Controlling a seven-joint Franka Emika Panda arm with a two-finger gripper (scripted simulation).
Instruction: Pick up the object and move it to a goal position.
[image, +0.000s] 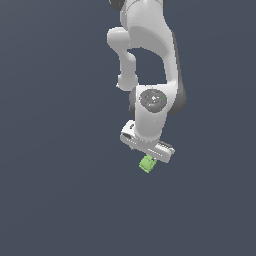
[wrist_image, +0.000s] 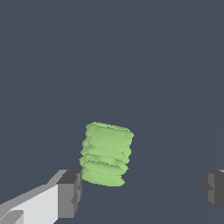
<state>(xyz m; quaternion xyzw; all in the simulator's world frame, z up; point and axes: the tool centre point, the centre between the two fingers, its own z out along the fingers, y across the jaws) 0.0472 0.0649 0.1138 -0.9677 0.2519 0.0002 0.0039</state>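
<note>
Object (wrist_image: 106, 154) beside open pincer (wrist_image: 142, 190) pad

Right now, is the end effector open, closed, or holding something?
End effector: open, holding nothing; the green object sits between the fingers, close to one finger.

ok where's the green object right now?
In the exterior view the green object sits just below the end effector, lower centre. The wrist view shows it near one dark finger, ungripped, with the fingers spread wide.
</note>
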